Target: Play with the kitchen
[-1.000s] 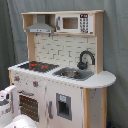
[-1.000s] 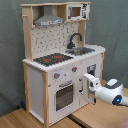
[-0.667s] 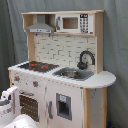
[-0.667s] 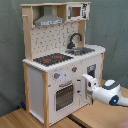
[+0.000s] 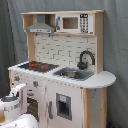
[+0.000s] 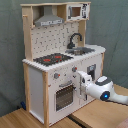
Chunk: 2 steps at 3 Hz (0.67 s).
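The kitchen stands on the wooden bench, in front of a grey curtain; it is white and light wood, with a black-and-red stovetop beside the sink and its black faucet, and a grey hood above the stovetop. Below the stovetop sit the knobs and the windowed oven door. The claw is still out in front of the kitchen, short of its front panel; whether it is spread or closed, or has hold of anything, I cannot tell. To do this step well, the approach should likely be slow and square to the front panel, aiming at one knob or the oven handle without shoving the kitchen. Against the frame a second earlier, the claw has moved closer to the front panel; the kitchen has not shifted.
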Tool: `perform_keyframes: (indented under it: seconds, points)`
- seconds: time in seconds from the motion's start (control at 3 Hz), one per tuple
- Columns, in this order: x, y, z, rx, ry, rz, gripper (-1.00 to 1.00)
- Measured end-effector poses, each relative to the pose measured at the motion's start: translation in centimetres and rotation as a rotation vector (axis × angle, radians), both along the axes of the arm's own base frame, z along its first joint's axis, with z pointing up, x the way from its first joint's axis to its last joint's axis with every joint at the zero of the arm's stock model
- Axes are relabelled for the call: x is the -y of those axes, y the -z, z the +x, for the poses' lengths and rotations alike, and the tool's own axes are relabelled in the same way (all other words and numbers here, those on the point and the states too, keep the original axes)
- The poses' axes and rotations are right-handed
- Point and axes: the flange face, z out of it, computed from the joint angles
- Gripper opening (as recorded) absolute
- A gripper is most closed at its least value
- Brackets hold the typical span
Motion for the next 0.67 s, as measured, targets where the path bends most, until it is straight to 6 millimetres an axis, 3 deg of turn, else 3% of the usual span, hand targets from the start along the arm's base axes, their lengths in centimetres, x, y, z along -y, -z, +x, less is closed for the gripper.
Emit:
perform_keyframes:
  seconds: [0.33,0.67]
  points:
    - [-1.19,1.04,1.06,-0.013,-0.018,-0.068,1.00]
    - [-1.99,0.34,2.01,0.006,-0.006,-0.070,1.00]
